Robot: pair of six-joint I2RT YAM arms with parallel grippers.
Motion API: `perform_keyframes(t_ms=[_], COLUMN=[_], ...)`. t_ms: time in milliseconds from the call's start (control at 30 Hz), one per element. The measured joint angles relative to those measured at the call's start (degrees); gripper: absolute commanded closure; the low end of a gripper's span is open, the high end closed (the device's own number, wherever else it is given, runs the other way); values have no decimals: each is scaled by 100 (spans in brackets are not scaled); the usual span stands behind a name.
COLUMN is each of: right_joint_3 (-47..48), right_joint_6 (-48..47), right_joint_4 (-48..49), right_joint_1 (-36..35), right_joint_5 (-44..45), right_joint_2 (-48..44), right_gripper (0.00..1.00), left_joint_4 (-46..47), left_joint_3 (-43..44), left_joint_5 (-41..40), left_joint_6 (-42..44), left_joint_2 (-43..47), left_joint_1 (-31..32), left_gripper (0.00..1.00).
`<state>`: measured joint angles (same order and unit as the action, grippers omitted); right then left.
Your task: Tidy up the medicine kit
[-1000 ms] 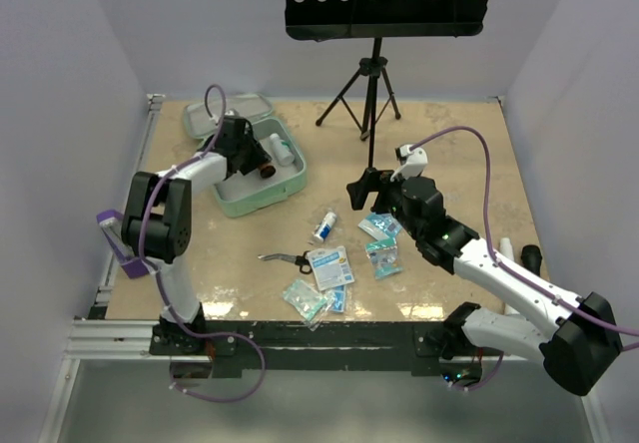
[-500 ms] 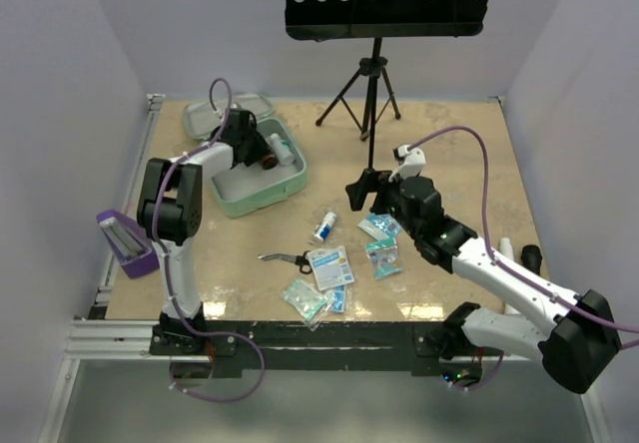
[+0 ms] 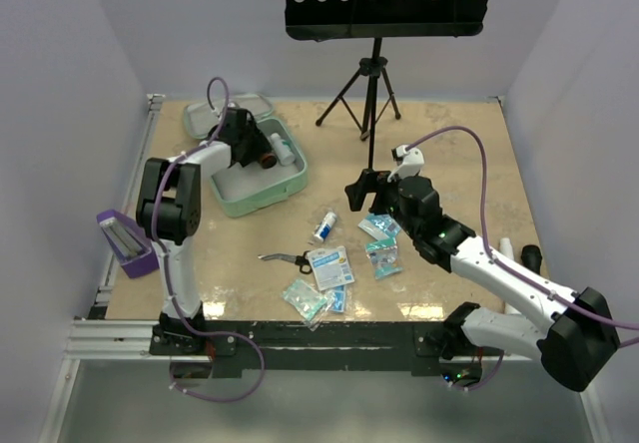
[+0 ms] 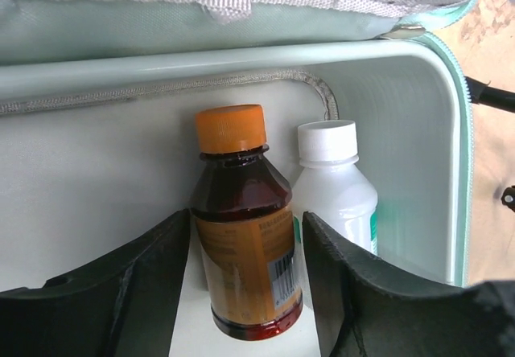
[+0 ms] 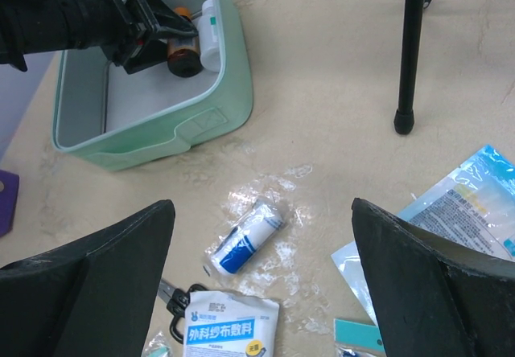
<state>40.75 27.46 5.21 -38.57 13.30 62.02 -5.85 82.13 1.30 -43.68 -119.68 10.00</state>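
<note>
Inside the medicine kit (image 3: pixel 250 202), left gripper (image 4: pixel 247 220) flanks the brown bottle (image 4: pixel 245 260), clamped or loose I cannot tell; right gripper (image 5: pixel 257 212) gapes well away from it. Kit looks rigid, slick: grab its rim.

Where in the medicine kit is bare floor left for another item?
Bare: the medicine kit floor between its near wall and the left gripper. Crowded: the far right corner, holding the brown bottle and white bottle.

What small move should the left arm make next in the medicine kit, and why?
Probably widen the jaws of the left gripper to clear the amber bottle: it already lies inside the medicine kit beside the white bottle, and the jaws flank it closely, so pulling away now might drag it.
</note>
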Motion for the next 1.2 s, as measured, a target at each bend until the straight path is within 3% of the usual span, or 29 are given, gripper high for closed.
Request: perform_keyframes(t_ms=[300, 600, 767, 933, 1033, 1200], right_joint_3=[0, 0, -2, -61, -111, -208], right_joint_6=[0, -2, -2, 4, 22, 59], right_joint_4=[2, -2, -2, -9, -61, -133], right_joint_1=[0, 2, 2, 2, 0, 0], right_joint_5=[-42, -42, -37, -33, -33, 7], right_joint_2=[-7, -177, -321, -417, -487, -671], right_gripper=[3, 3, 3, 3, 3, 3], left_joint_4=[28, -11, -197, -433, -623, -772], left_joint_3=[-472, -1467, -1860, -2203, -2424, -2487], left_joint_5=[212, 313, 52, 7, 22, 22], left_joint_6=[26, 256, 673, 1058, 1311, 1646], left_joint_2=[608, 2686, 3720, 3650, 3305, 2603], left_joint_1=[11, 109, 1158, 2568, 2761, 2973], left_gripper=[35, 34, 34, 30, 20, 16])
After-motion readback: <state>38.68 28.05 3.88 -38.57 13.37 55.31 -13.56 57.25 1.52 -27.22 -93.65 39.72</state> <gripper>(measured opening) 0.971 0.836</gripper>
